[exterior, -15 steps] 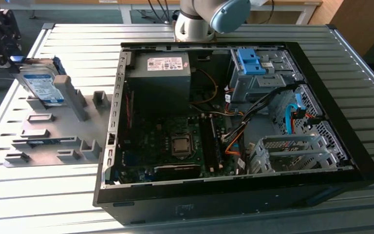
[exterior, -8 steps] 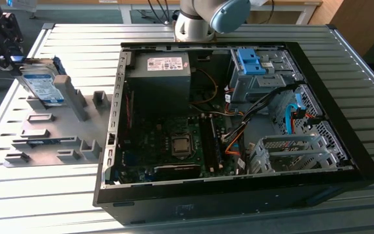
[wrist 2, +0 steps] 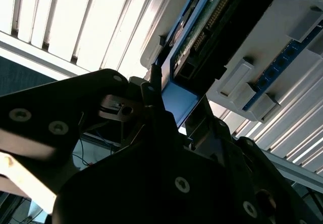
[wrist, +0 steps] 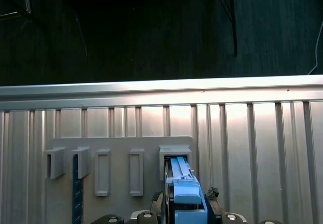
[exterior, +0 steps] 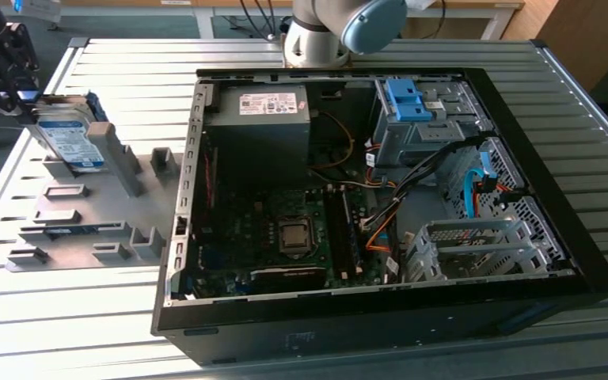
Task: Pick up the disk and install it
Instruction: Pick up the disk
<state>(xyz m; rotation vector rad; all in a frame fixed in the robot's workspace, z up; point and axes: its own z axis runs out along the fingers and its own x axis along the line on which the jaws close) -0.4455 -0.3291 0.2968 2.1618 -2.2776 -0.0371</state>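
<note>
The disk [exterior: 72, 141], a silver drive with a white-and-blue label and blue rails, stands on edge, leaning, in a slot of the grey holder [exterior: 82, 226] at the exterior view's left. My gripper [exterior: 32, 93] is at its upper end. In the first wrist view the blue rail of the disk [wrist: 185, 196] runs between my two fingertips [wrist: 158, 203], which sit tight against its sides. The second wrist view has the disk's connector end [wrist 2: 202, 47] and blue rail just past a finger [wrist 2: 151, 85]. My gripper [wrist: 185, 206] is shut on the disk.
An open computer case [exterior: 557, 237] lies on the slatted metal table [exterior: 72, 317]. Inside it are a grey box with a white sticker [exterior: 267, 107], a drive cage holding a bare blue bracket [exterior: 404, 99], another metal cage [exterior: 473, 245] and loose cables. The arm's base [exterior: 320, 36] stands behind the case.
</note>
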